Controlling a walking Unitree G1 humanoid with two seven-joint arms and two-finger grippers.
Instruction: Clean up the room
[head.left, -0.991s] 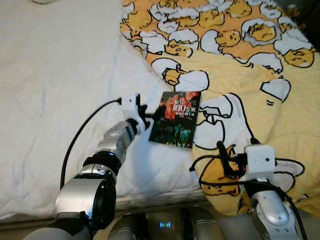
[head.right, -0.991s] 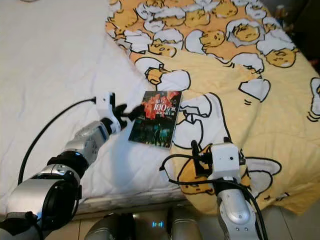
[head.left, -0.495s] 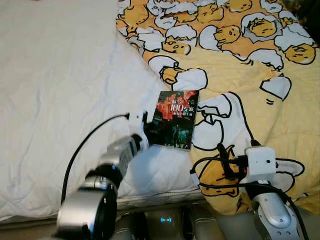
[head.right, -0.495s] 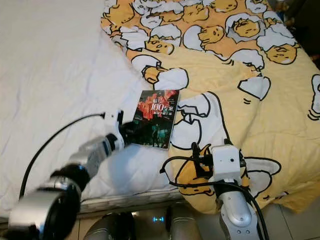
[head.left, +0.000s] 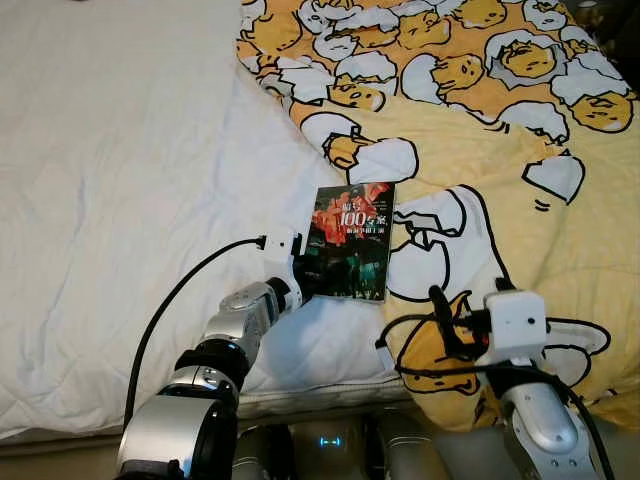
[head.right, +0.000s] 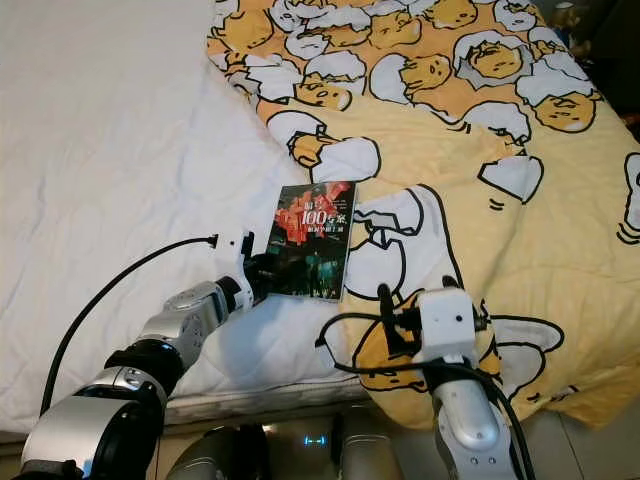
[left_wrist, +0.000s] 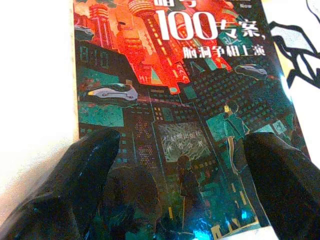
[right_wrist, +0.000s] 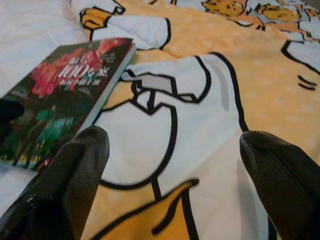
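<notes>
A wide bed covered in a white quilted sheet carries everything here — its near edge runs along the bottom of the head views. Spread over its right side lies a yellow-orange blanket printed with white cartoon eggshells and yellow yolk figures, its left border wavy and rumpled against the white. A glossy paperback book with a dark teal and red city cover and white "100" lettering lies flat on the sheet — its right edge just beside the blanket's border.
</notes>
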